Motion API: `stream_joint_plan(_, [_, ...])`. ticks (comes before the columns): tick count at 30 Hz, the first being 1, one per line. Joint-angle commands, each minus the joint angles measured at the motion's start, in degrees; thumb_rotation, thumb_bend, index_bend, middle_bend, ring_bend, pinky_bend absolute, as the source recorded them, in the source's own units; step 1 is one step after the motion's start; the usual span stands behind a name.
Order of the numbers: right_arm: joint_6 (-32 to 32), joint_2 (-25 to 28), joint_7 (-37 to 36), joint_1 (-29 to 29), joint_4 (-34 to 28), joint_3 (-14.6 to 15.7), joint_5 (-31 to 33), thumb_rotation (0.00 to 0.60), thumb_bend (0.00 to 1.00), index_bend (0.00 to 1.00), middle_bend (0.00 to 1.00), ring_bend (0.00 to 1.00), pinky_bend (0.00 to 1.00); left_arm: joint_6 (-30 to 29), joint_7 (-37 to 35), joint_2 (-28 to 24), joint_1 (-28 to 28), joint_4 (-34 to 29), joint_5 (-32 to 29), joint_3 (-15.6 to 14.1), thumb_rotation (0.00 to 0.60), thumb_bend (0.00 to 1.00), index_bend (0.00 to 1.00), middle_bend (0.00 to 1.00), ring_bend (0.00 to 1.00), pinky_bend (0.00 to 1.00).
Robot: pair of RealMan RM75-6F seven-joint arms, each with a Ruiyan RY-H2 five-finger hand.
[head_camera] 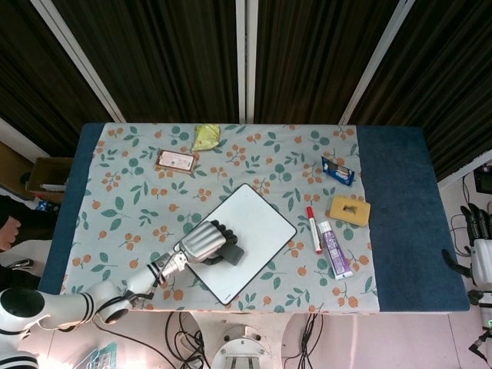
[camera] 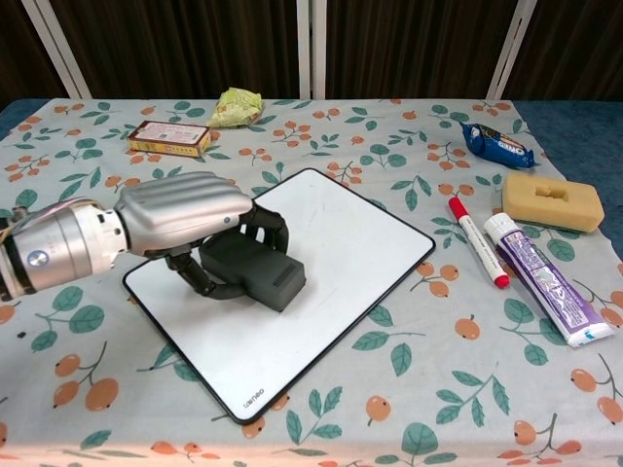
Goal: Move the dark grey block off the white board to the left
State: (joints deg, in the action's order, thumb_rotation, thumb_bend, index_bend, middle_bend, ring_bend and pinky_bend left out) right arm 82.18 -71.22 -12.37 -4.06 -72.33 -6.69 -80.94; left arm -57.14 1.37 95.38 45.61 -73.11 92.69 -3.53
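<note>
While the left hand [camera: 185, 219] grasps the dark grey block [camera: 251, 272], block resting on the white board [camera: 321, 292], near its left edge, right hand [head_camera: 478, 231] hanging off-table, grip unclear

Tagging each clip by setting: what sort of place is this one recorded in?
Probably a lab or staged tabletop test area: a table under a leaf-and-fruit print cloth, dark curtains behind, loose cables on the floor below, and assorted props such as a sponge and a marker.

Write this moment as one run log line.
left hand: grips dark grey block | block: on white board, near left edge | right hand: hanging off table
</note>
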Motion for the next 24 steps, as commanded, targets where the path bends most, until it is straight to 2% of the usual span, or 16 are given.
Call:
stream_joint_plan(1, [0.2, -0.1, 0.1, 0.0, 0.0, 0.1, -0.2, 0.600, 0.19, 0.00, 0.00, 0.00, 0.00, -0.3, 1.5, -3.7, -1.7, -4.3, 0.5, -2.3, 0.600, 0.39, 0.78, 0.70, 0.57, 0.68])
stream_joint_plan(6, [0.3, -0.2, 0.3, 0.0, -0.1, 0.1, -0.2, 0.600, 0.19, 0.00, 0.00, 0.00, 0.00, -2.4, 2.2, -7.6, -3.0, -8.6, 1.5, -3.0, 0.600, 0.39, 0.78, 0.70, 0.57, 0.68])
stream_joint_plan(9, [0.3, -0.1, 0.5, 0.0, -0.2, 0.1, -0.2, 0.600, 0.19, 0.00, 0.00, 0.00, 0.00, -4.3, 1.8, -9.9, -3.6, -10.1, 2.1, -2.5, 0.600, 0.39, 0.78, 0.70, 0.57, 0.68])
stream_joint_plan(11, [0.2, -0.2, 0.6, -0.1, -0.3, 0.1, -0.2, 0.600, 0.19, 0.00, 0.00, 0.00, 0.00, -5.6, 1.1, -10.5, -3.9, -8.9, 1.9, -1.4, 0.600, 0.39, 0.78, 0.70, 0.57, 0.68])
stream_joint_plan(15, [0.3, -0.3, 1.1, -0.2, -0.8, 0.3, -0.7, 0.600, 0.19, 0.00, 0.00, 0.00, 0.00, -6.1, -0.9, -8.8, -4.3, -2.2, -1.0, 1.5, 0.600, 0.39, 0.78, 0.70, 0.57, 0.68])
stream_joint_plan(19, [0.9, -0.1, 1.9, -0.1, -1.6, 0.6, -1.3, 0.600, 0.19, 0.00, 0.00, 0.00, 0.00, -3.6, -3.0, -5.3, -4.6, 8.3, -6.5, 4.7, 0.600, 0.39, 0.78, 0.70, 0.57, 0.68])
stream_joint_plan(24, [0.7, 0.7, 2.8, 0.1, -2.5, 0.9, -1.4, 0.600, 0.19, 0.00, 0.00, 0.00, 0.00, -0.7, -7.4, -2.3, -4.5, 17.1, -8.6, 5.6, 0.600, 0.39, 0.78, 0.70, 0.57, 0.67])
